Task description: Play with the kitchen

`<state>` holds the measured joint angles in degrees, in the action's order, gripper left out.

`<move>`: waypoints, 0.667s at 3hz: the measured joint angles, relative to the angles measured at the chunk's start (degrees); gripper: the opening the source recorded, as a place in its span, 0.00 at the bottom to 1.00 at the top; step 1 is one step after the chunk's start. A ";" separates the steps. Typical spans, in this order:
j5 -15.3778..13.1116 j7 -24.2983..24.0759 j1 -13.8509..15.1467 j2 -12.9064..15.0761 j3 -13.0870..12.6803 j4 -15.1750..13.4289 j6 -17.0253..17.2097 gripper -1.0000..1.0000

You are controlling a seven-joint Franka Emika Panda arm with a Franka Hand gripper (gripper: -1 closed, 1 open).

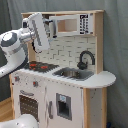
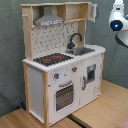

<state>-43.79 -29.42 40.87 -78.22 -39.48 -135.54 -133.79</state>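
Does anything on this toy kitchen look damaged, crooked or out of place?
Nothing stands out. The kitchen stands upright, its oven door is shut, and the tap sits straight behind the sink. No spill shows.

The kitchen has white front panels and pale wood edges in both exterior views. Its hob is black with 2 red rings, and the tap is black. The back wall carries a white brick pattern with grey lines. The hood is grey. The oven door has a dark window. The arm is white with grey joints.
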 joint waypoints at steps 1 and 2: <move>0.00 -0.27 1.91 3.30 -2.60 1.22 -0.67 0.00; -0.01 -0.20 4.28 7.43 -3.69 3.60 -3.08 0.00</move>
<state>-43.80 -29.62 45.15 -70.79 -43.17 -131.94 -136.86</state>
